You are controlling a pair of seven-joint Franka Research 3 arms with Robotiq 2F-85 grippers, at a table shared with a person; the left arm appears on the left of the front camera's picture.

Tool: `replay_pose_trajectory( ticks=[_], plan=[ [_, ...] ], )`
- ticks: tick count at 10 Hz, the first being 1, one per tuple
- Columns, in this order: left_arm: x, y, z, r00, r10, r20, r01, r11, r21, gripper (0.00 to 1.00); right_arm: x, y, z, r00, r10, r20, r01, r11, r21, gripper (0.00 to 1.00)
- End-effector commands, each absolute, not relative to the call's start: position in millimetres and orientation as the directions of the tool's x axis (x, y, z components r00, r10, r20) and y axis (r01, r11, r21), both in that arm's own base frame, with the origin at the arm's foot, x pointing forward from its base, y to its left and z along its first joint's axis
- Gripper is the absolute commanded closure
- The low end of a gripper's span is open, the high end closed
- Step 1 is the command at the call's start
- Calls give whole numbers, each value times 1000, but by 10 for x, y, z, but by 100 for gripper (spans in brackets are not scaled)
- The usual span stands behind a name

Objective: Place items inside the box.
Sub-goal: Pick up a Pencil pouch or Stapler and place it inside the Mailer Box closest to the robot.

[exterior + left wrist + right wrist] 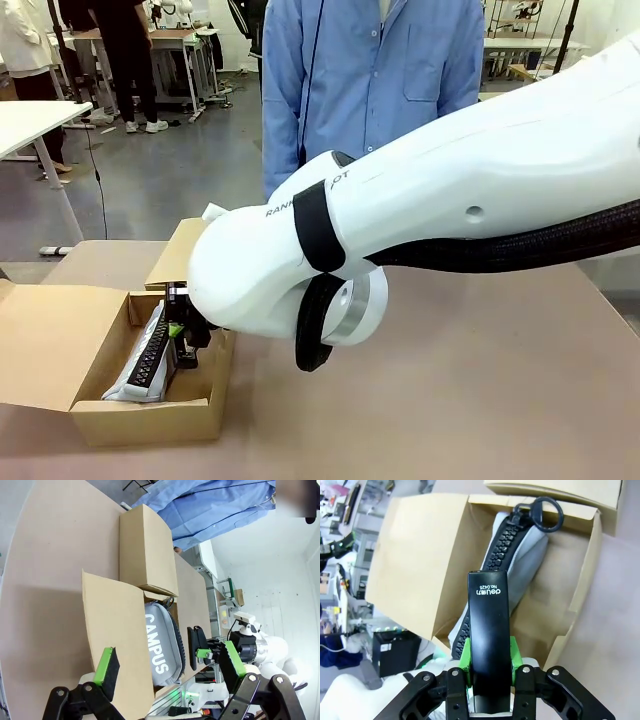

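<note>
An open cardboard box (140, 420) sits at the table's near left. A grey zip pouch (150, 350) lettered "CAMPUS" (157, 645) stands on its edge inside, zipper up. My right gripper (187, 335) reaches across into the box, shut on a black stapler (488, 625). Its green pads press both sides of the stapler, which points down beside the pouch (520, 565). From the left wrist view, the stapler (192, 647) hangs right of the pouch. My left gripper (167, 667) hovers off to the side of the box, open, with nothing between its fingers.
A person in a blue shirt (370, 80) stands at the table's far side. The box's flaps (147, 550) lie spread outward. My right arm's white body (450, 200) spans the middle of the table. Bare tabletop (480, 400) lies to the right.
</note>
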State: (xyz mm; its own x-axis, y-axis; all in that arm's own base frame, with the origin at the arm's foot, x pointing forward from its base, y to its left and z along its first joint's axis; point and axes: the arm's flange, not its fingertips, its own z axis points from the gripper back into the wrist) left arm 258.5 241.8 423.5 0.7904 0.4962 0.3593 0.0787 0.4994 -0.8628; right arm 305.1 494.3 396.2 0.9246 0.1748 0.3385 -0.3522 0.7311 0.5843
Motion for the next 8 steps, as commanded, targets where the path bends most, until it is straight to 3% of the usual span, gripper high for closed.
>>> replay_pose_trajectory(
  ticks=[1,2,3,8],
  plan=[
    [2585,2417,4244,780,498,379,105,492,-864,0,3095,5137,4046,934,164,318,-328,748,578,53],
    [2585,2417,4244,780,498,379,105,492,-864,0,3103,5128,4037,936,169,308,-325,750,576,12],
    [2585,2417,4244,780,498,379,105,492,-864,0,3112,5126,4021,937,182,297,-327,755,568,0],
    [2585,2417,4244,780,498,379,105,492,-864,0,3112,5103,4019,935,190,299,-334,749,571,0]
  ],
)
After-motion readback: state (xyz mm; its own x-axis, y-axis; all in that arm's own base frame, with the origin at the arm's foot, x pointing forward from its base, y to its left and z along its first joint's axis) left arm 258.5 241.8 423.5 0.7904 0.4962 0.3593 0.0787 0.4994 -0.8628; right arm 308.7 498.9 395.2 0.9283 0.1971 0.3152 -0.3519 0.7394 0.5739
